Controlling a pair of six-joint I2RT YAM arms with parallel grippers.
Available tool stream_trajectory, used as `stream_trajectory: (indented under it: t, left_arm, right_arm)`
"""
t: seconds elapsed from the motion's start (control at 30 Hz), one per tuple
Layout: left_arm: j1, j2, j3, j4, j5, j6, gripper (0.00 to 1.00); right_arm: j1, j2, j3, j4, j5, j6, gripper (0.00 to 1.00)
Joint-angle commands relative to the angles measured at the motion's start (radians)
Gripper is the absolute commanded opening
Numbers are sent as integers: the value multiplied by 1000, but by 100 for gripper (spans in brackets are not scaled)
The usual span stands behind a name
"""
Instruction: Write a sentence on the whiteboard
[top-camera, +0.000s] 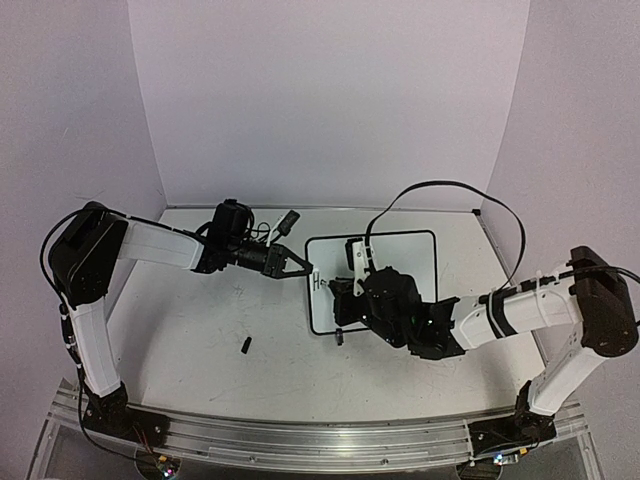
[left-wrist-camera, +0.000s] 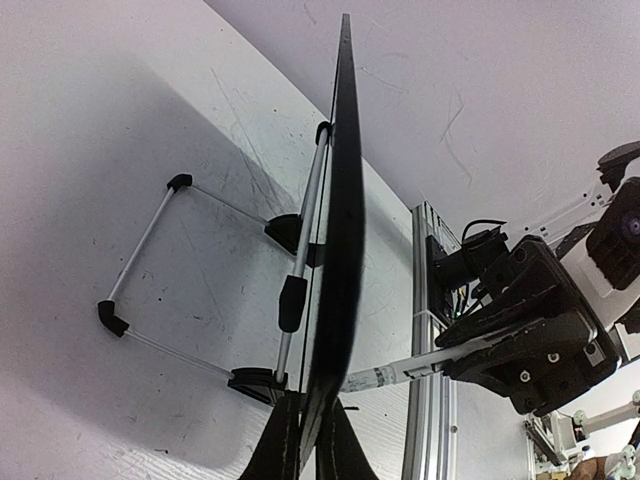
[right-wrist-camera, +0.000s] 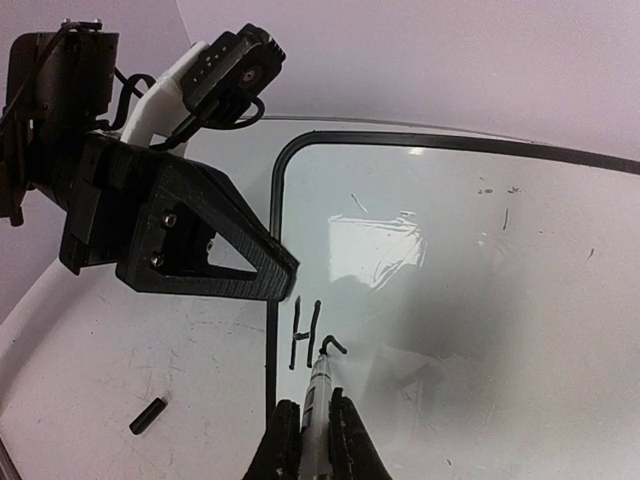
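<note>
Along the near edge of the table (top-camera: 200, 330), both arm bases are being carried on an aluminium rail (top-camera: 300, 440). Just beyond it, left of the middle, a small black cap (top-camera: 246, 346) is lying alone on the scratched white top, with open room being left all around it.

Farther in, right of the middle and in the far half of the table, the whiteboard (top-camera: 400, 260) is being held. A strip of bare top is being left between its far side and the table's far edge, and a wider one toward the right edge.

The left gripper (left-wrist-camera: 312, 452) is being closed on the whiteboard's left edge, the thin black frame being pinched between both fingers. The right gripper (right-wrist-camera: 315, 445) is being clamped on a marker (right-wrist-camera: 318, 385), whose tip is being pressed to the white face close to the left frame. There the sentence (right-wrist-camera: 305, 335) is being shown only as an "H" and the first curl of a second letter. The rest of the face is being left unwritten, with glare being thrown across it.

Only in the left wrist view is a wire stand (left-wrist-camera: 292, 300) being shown behind the board, its black-capped feet resting on the table. In the right wrist view the letters are being made most readable. Only from above are all three plain pale walls (top-camera: 330, 100) being seen, closing off the left, far and right edges.
</note>
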Motion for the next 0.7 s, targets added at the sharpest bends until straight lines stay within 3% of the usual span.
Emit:
stream_trajectory:
  t: [0.0,0.67]
  left_arm:
    - [-7,-47,-8,-10,42,-34,0]
    - [-9,-46,-10,-10,43,-34,0]
  right_arm:
    - [5,1,-10,-14,4,15,0]
    - [6,-24,3,-19,82,5,0]
